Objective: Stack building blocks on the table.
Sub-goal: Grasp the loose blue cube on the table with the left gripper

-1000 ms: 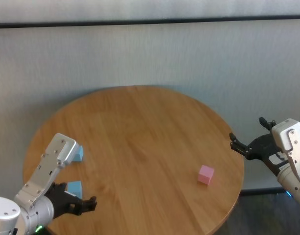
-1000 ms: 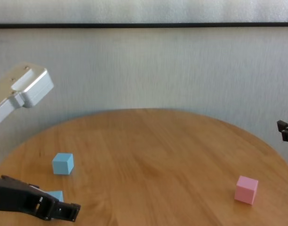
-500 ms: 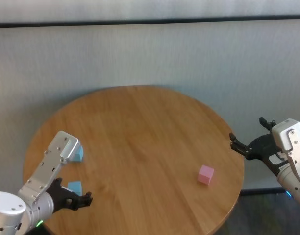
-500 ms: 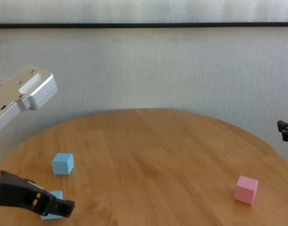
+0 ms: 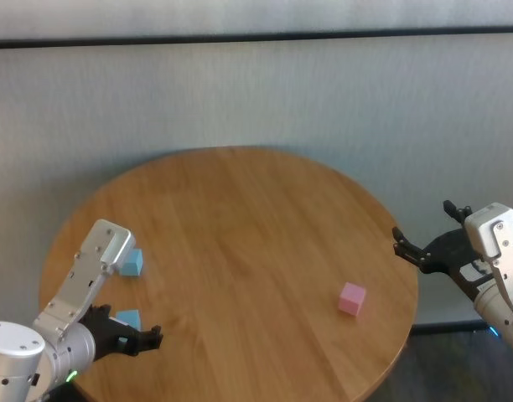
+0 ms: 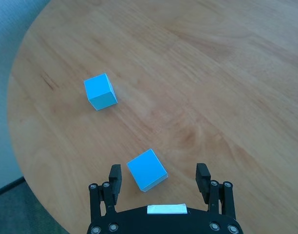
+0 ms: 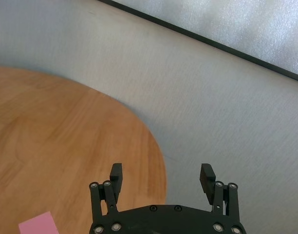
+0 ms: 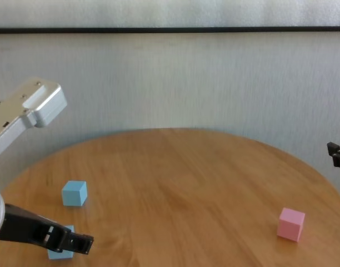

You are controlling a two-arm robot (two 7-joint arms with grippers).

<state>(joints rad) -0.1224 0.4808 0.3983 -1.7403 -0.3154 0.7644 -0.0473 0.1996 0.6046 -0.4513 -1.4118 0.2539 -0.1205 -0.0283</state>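
The table (image 5: 240, 243) is the landmark: a round wooden top carrying three blocks, none stacked yet. The left arm is over the table's near-left rim, and the right arm is parked just off its right rim.

Left gripper (image 6: 161, 178): released, jaws spread wide, holding nothing. In the left wrist view the near blue block (image 6: 146, 169) lies between the two fingers, closer to one of them and turned at an angle to them, with no contact visible. In the chest view the gripper partly covers this block at the table's near-left rim.

Right gripper (image 7: 161, 178): released and empty, beyond the table's right rim.

Far blue block (image 5: 132, 263): on the table near its left rim, apart from the near blue block, farther in from the near edge.

Pink block (image 5: 351, 298): on the table toward its right rim, well apart from both blue blocks.

Step in hand, by judgement: approach to the first pick, the near blue block. The next move calls for squaring the jaws to the block's faces, then closing and lifting.

Clearance: this block sits near the table's rim, so a sideways nudge could push it off. The table's centre is bare and offers open room for carrying and stacking
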